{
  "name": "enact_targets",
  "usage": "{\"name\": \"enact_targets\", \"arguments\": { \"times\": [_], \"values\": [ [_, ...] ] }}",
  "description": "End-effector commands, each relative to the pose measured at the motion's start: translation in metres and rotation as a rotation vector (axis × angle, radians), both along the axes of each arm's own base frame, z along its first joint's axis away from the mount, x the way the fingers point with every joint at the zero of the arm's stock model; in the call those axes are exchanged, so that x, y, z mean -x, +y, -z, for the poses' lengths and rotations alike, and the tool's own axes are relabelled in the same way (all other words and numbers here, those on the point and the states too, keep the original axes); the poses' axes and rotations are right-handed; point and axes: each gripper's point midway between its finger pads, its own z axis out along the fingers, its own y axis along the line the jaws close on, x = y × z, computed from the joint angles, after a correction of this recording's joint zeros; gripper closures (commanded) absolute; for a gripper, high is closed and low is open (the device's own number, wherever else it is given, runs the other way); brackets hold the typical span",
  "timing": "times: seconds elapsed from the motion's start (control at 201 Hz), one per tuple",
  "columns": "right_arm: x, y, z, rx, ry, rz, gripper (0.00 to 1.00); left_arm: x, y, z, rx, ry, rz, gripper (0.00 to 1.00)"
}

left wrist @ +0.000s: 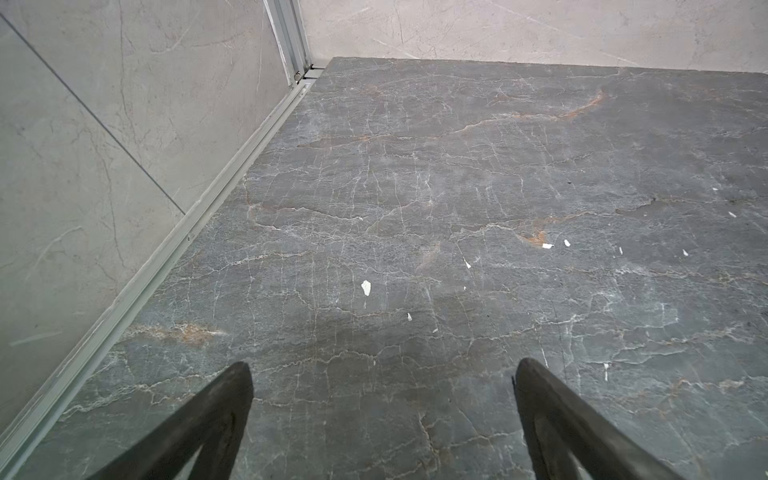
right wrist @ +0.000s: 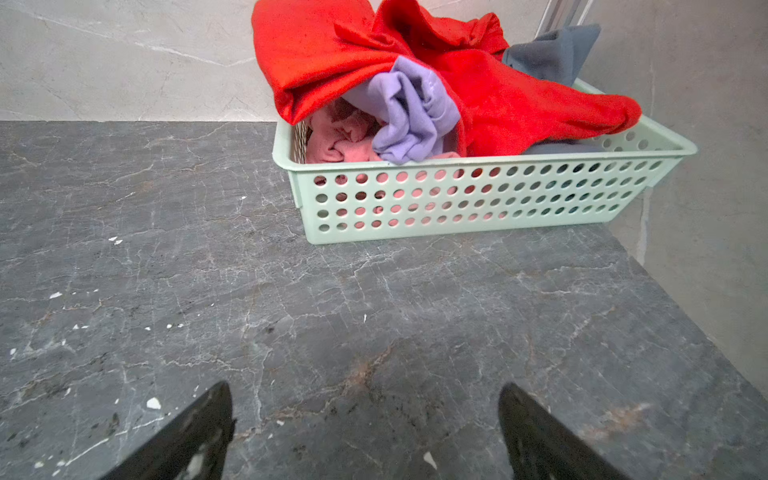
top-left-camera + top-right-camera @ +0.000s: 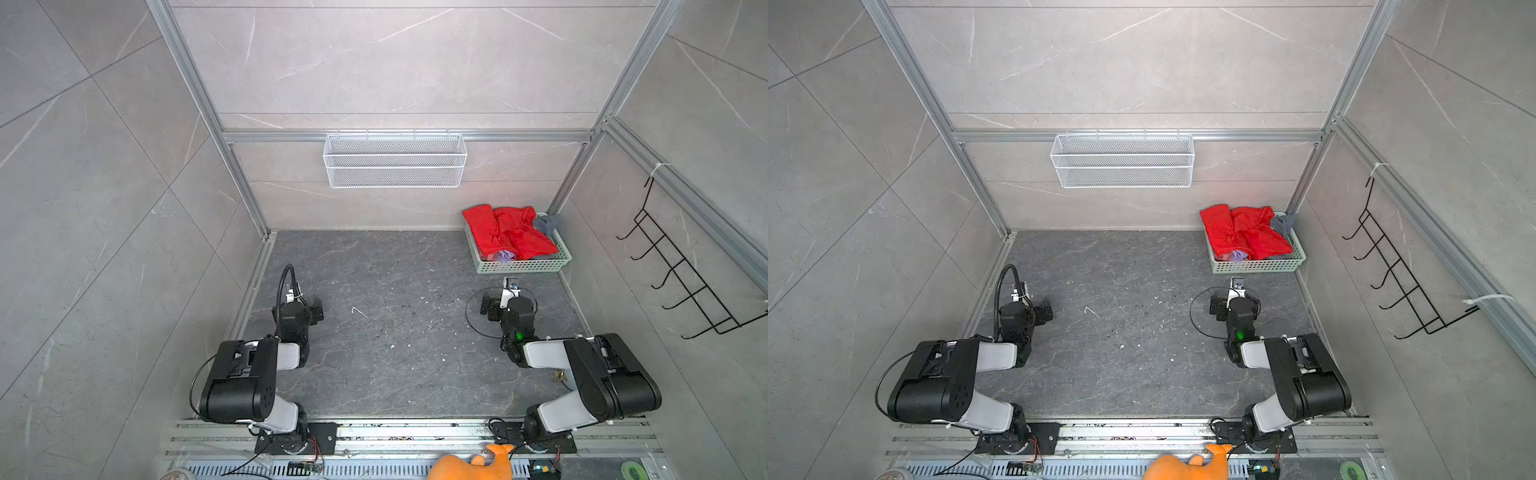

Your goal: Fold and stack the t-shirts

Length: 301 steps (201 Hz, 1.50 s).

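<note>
Status: nothing folded yet, nothing out of the bin. Right gripper (image 2: 365, 387) hangs over the worktop (image 2: 291, 316), jaws spread wide, only bare stone between them. Left gripper (image 1: 382, 365) is the same: wide, empty, over bare worktop. All the t-shirts (image 3: 509, 232) sit heaped in the mint-green perforated basket (image 2: 478, 199) in the far right corner, near the right gripper and ahead of it.

Step in hand, as I judge it: get the first shirt out. Plan:
- Right gripper takes the red t-shirt (image 2: 324, 54). It lies on top and hangs over the rim.
- Pinch one layer at an edge near the rim, not the bunched middle. Otherwise I likely drag the lavender t-shirt (image 2: 411, 112) and the pink t-shirt (image 2: 336, 141) out with it.
- Lift up before pulling back, so the basket, which looks light, doesn't slide or tip.
- Lay it on the open middle of the worktop, where the left gripper can reach to help spread it.

Hard to tell:
- Collar, sleeves and hems of the red one are lost in folds, so there is no clean grasp point yet.
- The dark grey t-shirt (image 2: 557, 50) shows only a corner at the back. Grey lower down under the red may be the same shirt, can't say.
- Pink is mostly buried. Shirt count is unclear and the basket floor is hidden.
- Orange plush toy (image 3: 473, 463) is cut off at the near edge in both top views. Not part of the job.
</note>
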Motion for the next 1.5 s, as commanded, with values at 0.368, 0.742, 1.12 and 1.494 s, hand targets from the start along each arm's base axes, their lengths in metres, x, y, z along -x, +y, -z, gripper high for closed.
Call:
{"name": "enact_targets", "arguments": {
  "times": [0.368,0.742,1.12,1.494],
  "values": [
    [-0.001,-0.001,-0.004,0.006,-0.019,-0.001,0.0,-0.006,0.005,-0.012,0.005,-0.047,-0.025,0.0],
    [-0.001,-0.001,-0.005,0.006,-0.022,-0.001,0.0,-0.006,0.005,-0.011,0.006,-0.046,-0.023,0.0],
    [0.0,-0.002,-0.029,0.011,-0.025,0.009,0.0,-0.007,-0.008,-0.04,-0.038,-0.035,0.026,0.0],
    [0.052,0.113,-0.107,-0.532,0.245,-0.265,0.01,0.033,-0.145,-0.153,0.646,0.046,0.263,0.0]
  ]
}}
